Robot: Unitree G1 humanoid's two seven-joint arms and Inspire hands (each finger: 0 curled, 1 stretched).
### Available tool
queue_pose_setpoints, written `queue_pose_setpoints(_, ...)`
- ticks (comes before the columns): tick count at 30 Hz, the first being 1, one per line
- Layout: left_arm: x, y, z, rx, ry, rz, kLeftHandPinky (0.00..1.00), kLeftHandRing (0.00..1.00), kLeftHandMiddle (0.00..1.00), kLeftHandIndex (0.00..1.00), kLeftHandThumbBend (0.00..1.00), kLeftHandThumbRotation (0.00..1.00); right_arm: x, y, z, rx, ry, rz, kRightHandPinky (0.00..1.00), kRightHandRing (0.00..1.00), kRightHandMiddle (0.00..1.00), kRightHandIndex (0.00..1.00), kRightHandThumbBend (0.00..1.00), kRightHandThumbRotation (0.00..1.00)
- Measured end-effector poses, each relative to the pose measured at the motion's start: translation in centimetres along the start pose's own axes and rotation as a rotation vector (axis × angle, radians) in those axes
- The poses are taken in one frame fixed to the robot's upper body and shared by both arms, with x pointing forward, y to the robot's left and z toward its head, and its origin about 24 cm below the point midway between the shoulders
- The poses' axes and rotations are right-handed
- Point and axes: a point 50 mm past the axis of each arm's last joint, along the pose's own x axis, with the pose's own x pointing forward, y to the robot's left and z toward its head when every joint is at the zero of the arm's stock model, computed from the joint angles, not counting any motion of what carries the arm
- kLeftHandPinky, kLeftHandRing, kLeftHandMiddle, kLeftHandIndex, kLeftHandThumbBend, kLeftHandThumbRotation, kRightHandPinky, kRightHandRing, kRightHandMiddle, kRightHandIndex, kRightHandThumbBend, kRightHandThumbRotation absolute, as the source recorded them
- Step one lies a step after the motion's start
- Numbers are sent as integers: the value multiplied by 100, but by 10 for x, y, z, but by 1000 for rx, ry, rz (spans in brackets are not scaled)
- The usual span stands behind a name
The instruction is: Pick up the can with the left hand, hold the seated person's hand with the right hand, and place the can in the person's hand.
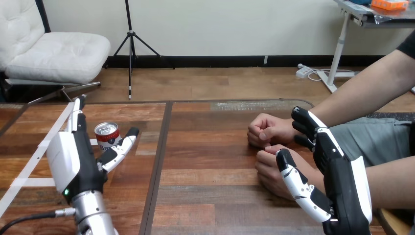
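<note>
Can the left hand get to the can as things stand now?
Probably yes. The can stands upright on the table between the thumb and the fingers of the open left hand. Nothing lies between them, so closing the hand should catch it.

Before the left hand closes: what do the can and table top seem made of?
The can looks like metal: shiny silver lid and rim, red and white label wrapped or printed round it. The table looks like wood planks, brown with grain and seams, smooth and slightly glossy; it could be laminate.
</note>
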Motion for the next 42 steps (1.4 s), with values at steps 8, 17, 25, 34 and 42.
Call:
queue_pose_setpoints(8,6,-3,2,3,14,1,71,82,89,91,82,42,0,0,0,1,0,-1,82,88,88,87,47,45)
queue_pose_setpoints(17,11,-5,3,2,25,4,71,83,89,90,82,40,0,0,0,1,0,0,83,88,88,86,47,46)
queue_pose_setpoints(25,14,-5,2,29,33,-1,71,83,89,90,83,41,0,0,0,0,0,0,82,87,88,86,48,46)
queue_pose_setpoints(34,16,-5,-2,61,42,-8,71,83,89,90,82,40,0,0,0,-1,0,0,81,87,88,86,48,47)
queue_pose_setpoints(42,17,-4,-7,90,66,-13,72,83,88,90,82,41,0,0,0,0,1,4,81,87,88,86,48,48)
